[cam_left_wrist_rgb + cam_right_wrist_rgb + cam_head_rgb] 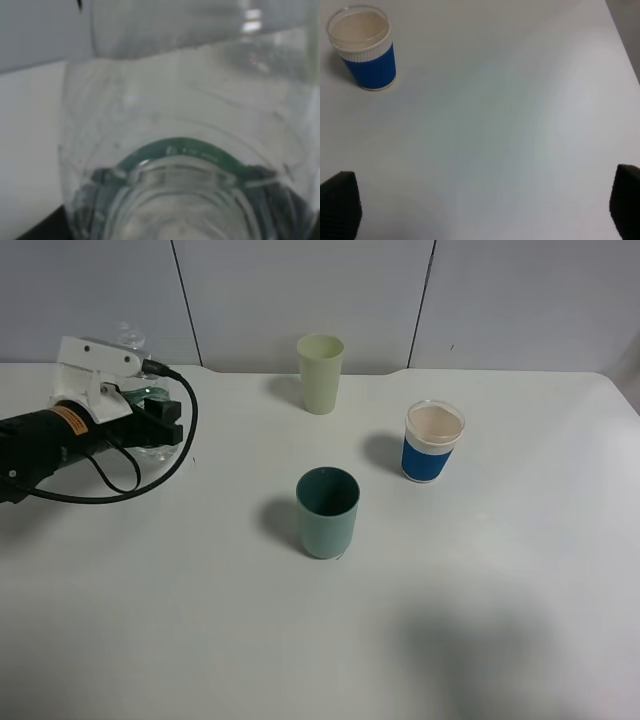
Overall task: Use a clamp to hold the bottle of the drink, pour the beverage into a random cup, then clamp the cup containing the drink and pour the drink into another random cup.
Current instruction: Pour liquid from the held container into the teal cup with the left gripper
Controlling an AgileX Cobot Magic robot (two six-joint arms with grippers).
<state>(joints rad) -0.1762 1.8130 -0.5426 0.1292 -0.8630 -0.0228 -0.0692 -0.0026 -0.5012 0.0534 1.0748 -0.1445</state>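
One bottle (150, 393), near upright (mouth up), in left tool (160, 422)

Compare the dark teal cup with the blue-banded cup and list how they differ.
Colour: the teal cup is plain dark teal all over; the blue-banded cup is white with a ribbed blue band and a clear rim. Height: the teal cup looks taller, the blue-banded cup squatter. Place: the teal cup stands nearer the high camera, the blue-banded cup farther back and right. Both stand upright, open-topped, untouched.
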